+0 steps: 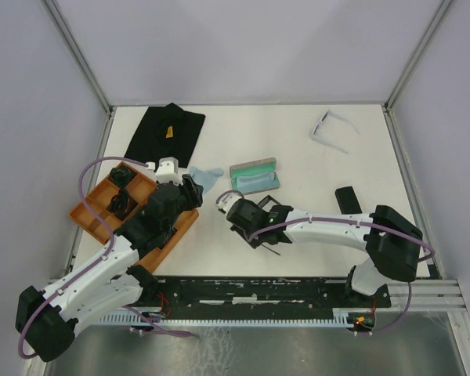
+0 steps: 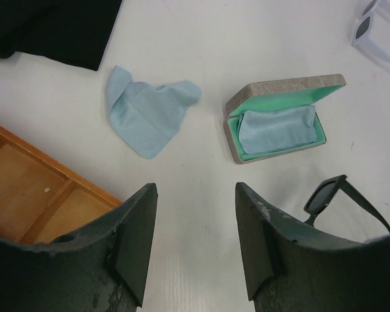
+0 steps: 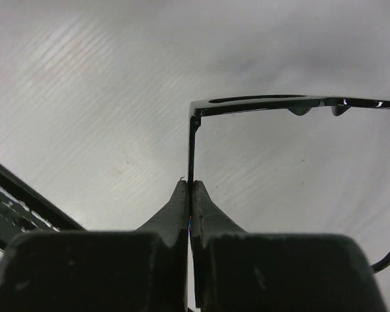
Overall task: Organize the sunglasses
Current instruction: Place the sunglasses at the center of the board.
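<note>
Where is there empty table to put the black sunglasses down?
Bare table lies between the open case and the white sunglasses, and behind the case beside the black fabric. It is crowded near the blue cloth, left gripper and orange tray.

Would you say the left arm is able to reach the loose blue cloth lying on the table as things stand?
Probably yes: the left gripper is open and empty, the loose blue cloth lies just ahead of it, and nothing stands between them on the table.
</note>
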`<state>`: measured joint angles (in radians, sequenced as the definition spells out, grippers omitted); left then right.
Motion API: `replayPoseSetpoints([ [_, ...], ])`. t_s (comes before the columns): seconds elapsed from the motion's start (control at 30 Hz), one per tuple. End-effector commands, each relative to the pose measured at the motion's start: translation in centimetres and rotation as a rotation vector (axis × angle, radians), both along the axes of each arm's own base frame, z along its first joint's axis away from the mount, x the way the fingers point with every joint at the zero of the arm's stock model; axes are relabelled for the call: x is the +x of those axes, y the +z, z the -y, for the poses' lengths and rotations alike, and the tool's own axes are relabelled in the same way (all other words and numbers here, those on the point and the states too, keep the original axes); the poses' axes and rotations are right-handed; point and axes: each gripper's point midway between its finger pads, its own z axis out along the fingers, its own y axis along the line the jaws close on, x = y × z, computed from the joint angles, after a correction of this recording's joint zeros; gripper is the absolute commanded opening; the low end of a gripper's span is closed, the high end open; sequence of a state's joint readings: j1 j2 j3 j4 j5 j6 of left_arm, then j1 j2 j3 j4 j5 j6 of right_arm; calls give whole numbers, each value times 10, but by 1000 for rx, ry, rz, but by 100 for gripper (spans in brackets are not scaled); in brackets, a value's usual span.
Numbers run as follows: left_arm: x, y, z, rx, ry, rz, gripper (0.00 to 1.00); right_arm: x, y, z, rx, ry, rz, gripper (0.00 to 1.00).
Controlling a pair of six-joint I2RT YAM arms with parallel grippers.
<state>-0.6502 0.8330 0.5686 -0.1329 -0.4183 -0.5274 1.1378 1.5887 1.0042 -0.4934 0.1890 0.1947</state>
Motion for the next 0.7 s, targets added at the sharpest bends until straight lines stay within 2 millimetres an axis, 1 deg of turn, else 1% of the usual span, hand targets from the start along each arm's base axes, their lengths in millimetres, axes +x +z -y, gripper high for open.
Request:
replayPoseSetpoints([
  [0.0,4,17,-2,-52,37,44,59,29,33,-2,131,-482,89,0],
  [0.13,4,19,1,-59,28,47,59,30,29,-5,247,-656,62,2],
  [0.2,5,21,1,-63,26,50,59,30,24,-4,247,-705,57,5],
  [0.33,4,26,2,-73,23,60,59,34,14,-1,233,-771,68,8],
  [0.57,3,23,2,-67,17,56,59,38,-9,2,177,-787,33,17],
  [0.67,3,21,0,-61,20,51,59,39,-9,1,174,-754,26,26],
])
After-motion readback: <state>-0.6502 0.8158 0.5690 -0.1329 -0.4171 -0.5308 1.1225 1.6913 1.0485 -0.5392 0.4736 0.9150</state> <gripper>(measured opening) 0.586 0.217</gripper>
